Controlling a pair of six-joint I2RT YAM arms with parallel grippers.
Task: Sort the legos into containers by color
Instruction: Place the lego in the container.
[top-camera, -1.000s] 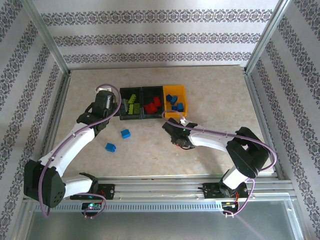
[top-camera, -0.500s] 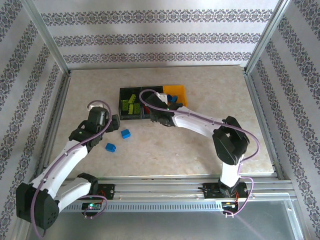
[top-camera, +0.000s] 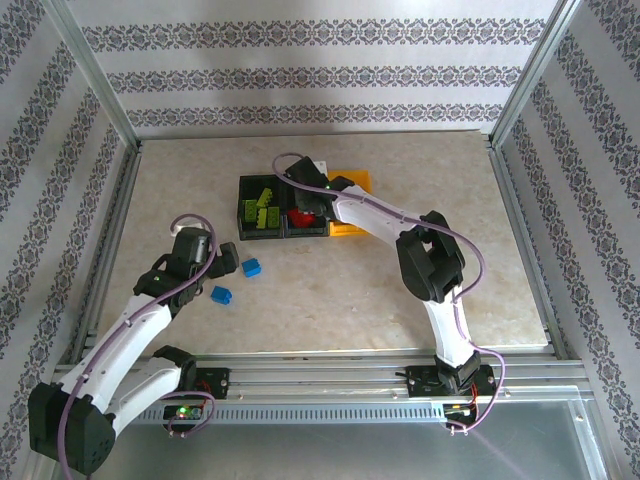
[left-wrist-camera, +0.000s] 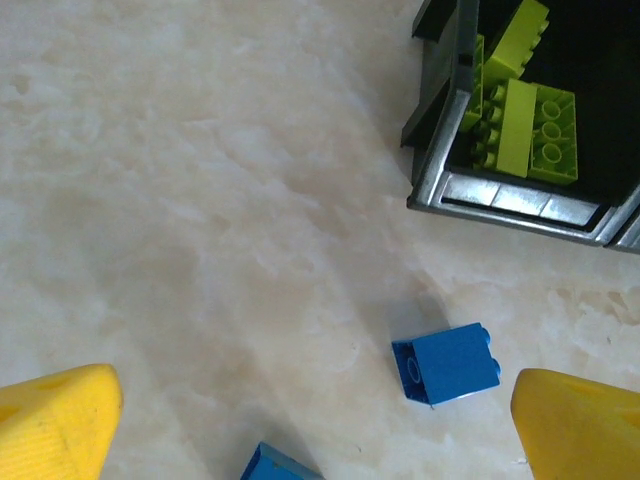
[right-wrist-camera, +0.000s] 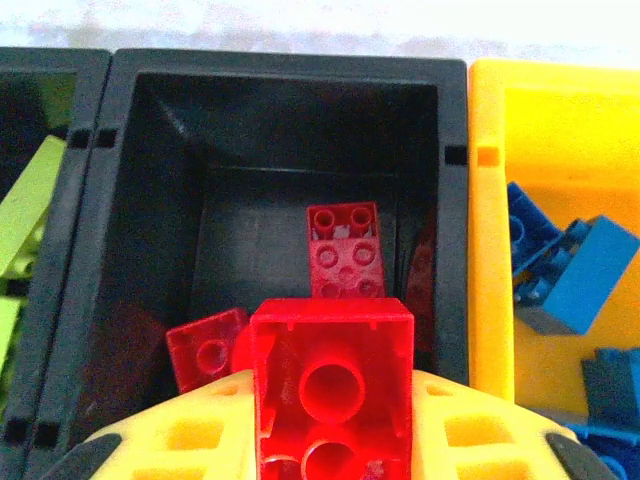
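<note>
Right fingers (right-wrist-camera: 480, 435) gripping red lego (right-wrist-camera: 332, 385) | over middle black bin (right-wrist-camera: 280, 75)

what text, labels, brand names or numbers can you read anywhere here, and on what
None can be read.
Red brick: plain plastic, no lettering visible.
Blue brick and green bricks: no marks visible; anything on the studs is too small to tell.
Black bin and yellow bin: bare plastic, no label.
Wallpaper: ornamental pattern, not writing.
</note>
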